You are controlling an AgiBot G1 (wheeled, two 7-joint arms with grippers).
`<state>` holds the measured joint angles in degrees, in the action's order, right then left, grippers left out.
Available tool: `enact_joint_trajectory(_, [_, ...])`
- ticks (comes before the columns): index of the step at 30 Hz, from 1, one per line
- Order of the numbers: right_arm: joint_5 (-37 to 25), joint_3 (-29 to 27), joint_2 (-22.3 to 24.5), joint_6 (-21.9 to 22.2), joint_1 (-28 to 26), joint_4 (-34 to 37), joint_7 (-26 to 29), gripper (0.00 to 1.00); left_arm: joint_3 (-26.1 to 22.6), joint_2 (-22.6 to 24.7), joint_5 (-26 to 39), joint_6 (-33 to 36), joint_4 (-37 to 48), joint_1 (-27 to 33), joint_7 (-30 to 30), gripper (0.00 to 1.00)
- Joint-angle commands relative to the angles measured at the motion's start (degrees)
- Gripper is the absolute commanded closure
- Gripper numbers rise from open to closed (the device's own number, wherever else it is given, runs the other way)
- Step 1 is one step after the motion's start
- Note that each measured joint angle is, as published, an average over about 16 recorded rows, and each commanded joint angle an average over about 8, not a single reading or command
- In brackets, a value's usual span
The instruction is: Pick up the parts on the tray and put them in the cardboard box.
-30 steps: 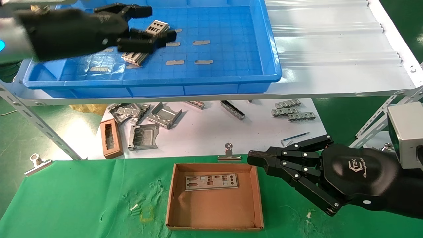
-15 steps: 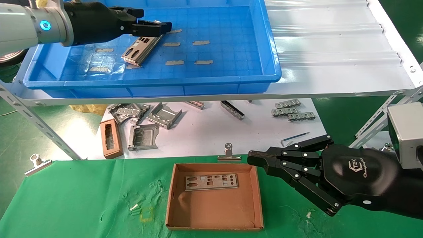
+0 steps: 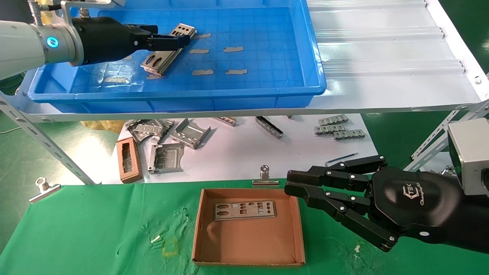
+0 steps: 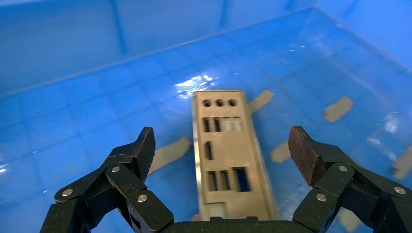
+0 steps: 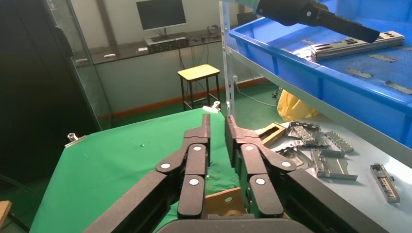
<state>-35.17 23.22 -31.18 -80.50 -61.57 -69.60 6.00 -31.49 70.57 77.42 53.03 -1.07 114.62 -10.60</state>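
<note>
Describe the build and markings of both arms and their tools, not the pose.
The left tool is matte black with jointed linkage fingers pinned by silver rivets, on a black housing and a white arm segment bearing a glowing blue ring. The right tool has the same black riveted linkages, a rounded glossy black housing with a white logo and lettering, and a grey box-shaped module behind it.

My left gripper (image 3: 174,38) hovers over a metal plate (image 3: 162,58) in the blue tray (image 3: 267,91). My right gripper (image 3: 296,183) sits beside the cardboard box (image 3: 248,244), which holds one plate (image 3: 244,210).
</note>
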Motion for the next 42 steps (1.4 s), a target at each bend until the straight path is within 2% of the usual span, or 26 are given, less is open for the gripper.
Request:
enact_joint_trajectory(1, [0.0,0.0,0.0,0.0,0.0,0.0,0.0,0.0,0.0,0.2,0.0,-1.0,0.5,0.0,0.0,0.26])
enact_joint_trajectory(6, [0.0,0.0,0.0,0.0,0.0,0.0,0.0,0.0,0.1,0.5,-0.2,-3.1,0.9,-0.2,0.0,0.88])
enact_joint_trajectory(7, [0.0,0.0,0.0,0.0,0.0,0.0,0.0,0.0,0.2,0.5,-0.2,-3.3,0.9,-0.2,0.0,0.96])
enact_joint_trajectory(8, [0.0,0.0,0.0,0.0,0.0,0.0,0.0,0.0,0.2,0.6,-0.2,-3.5,1.0,-0.2,0.0,1.0])
enact_joint_trajectory(13, [0.0,0.0,0.0,0.0,0.0,0.0,0.0,0.0,0.1,0.7,-0.2,-4.2,0.9,-0.4,0.3,1.0])
enact_joint_trajectory(14, [0.0,0.0,0.0,0.0,0.0,0.0,0.0,0.0,0.1,0.7,-0.2,-4.2,0.9,-0.4,0.4,0.99])
enact_joint_trajectory(22, [0.0,0.0,0.0,0.0,0.0,0.0,0.0,0.0,0.2,0.7,-0.3,-4.0,0.0,-0.7,2.3,0.01])
enact_joint_trajectory(31, [0.0,0.0,0.0,0.0,0.0,0.0,0.0,0.0,0.6,0.4,-0.8,-1.5,-0.5,-0.9,4.3,0.0])
enact_joint_trajectory(32, [0.0,0.0,0.0,0.0,0.0,0.0,0.0,0.0,0.6,0.4,-0.9,-1.1,-0.4,-0.9,4.3,0.07])
enact_joint_trajectory(39, [0.0,0.0,0.0,0.0,0.0,0.0,0.0,0.0,0.5,0.6,-0.7,-0.3,0.4,-0.7,4.1,0.94])
enact_joint_trajectory(40, [0.0,0.0,0.0,0.0,0.0,0.0,0.0,0.0,0.4,0.6,-0.6,-0.4,0.5,-0.7,4.1,1.0])
enact_joint_trajectory(42, [0.0,0.0,0.0,0.0,0.0,0.0,0.0,0.0,0.4,0.7,-0.6,-0.7,0.6,-0.7,4.0,1.0])
